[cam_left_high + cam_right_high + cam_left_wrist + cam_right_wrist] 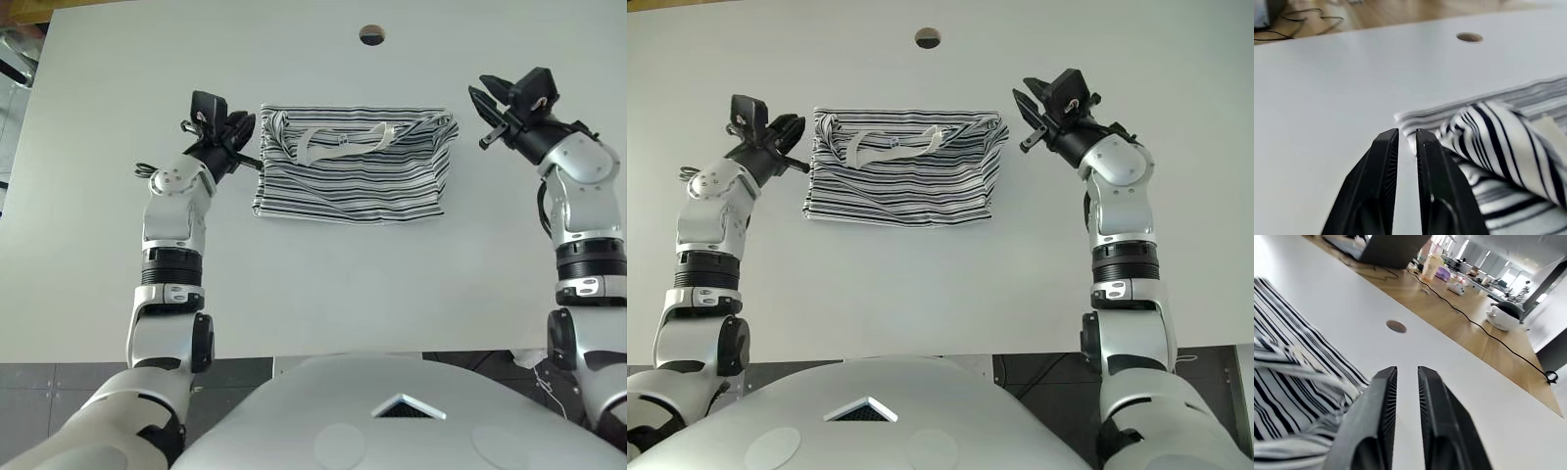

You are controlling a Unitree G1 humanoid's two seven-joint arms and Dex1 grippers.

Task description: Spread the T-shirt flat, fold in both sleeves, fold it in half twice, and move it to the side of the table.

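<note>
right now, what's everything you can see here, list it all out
T-shirt: one, black and white stripes, folded into a rectangle, lying on the far middle of the table
table: one, white, under the shirt and both arms
hole: one, dark and round, in the tabletop beyond the shirt
wooden surface: one, brown, past the table's far edge
cable: one, black, running across the wooden surface
left tool: one, black, at the shirt's left edge, fingers slightly apart, holding nothing
right tool: one, black, just off the shirt's far right corner, fingers slightly apart, holding nothing
</note>
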